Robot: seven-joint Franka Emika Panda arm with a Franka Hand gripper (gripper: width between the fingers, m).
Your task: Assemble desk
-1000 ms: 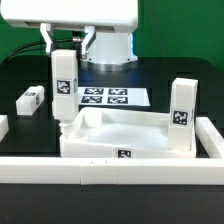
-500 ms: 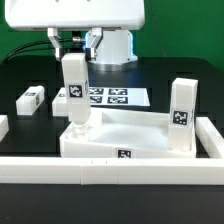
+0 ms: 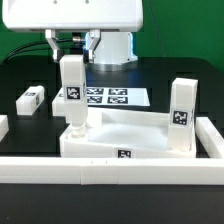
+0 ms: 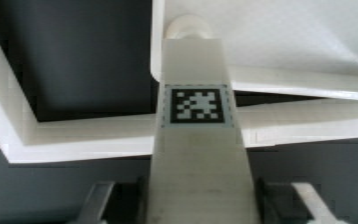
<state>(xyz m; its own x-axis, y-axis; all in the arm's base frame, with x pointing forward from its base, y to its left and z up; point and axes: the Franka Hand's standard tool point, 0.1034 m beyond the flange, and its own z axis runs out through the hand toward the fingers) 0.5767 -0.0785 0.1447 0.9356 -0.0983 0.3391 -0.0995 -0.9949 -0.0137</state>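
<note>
The gripper (image 3: 72, 52) is clamped on a white square plastic leg (image 3: 72, 95), upright at a corner of the white rimmed tabletop (image 3: 105, 147); next, likely screwing it in.

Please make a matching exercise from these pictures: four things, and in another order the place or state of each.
1. white square post leg, exterior view's middle left
2. white square post leg, exterior view's right
3. white square post leg, exterior view's far left
4. thin flat white marker board

A. on its side on the black table
B. flat behind the wide white rimmed tabletop
C. upright alone on a tabletop corner
D. upright in the pincer

Pairs: 1-D; 2-C; 3-A; 4-B
</note>
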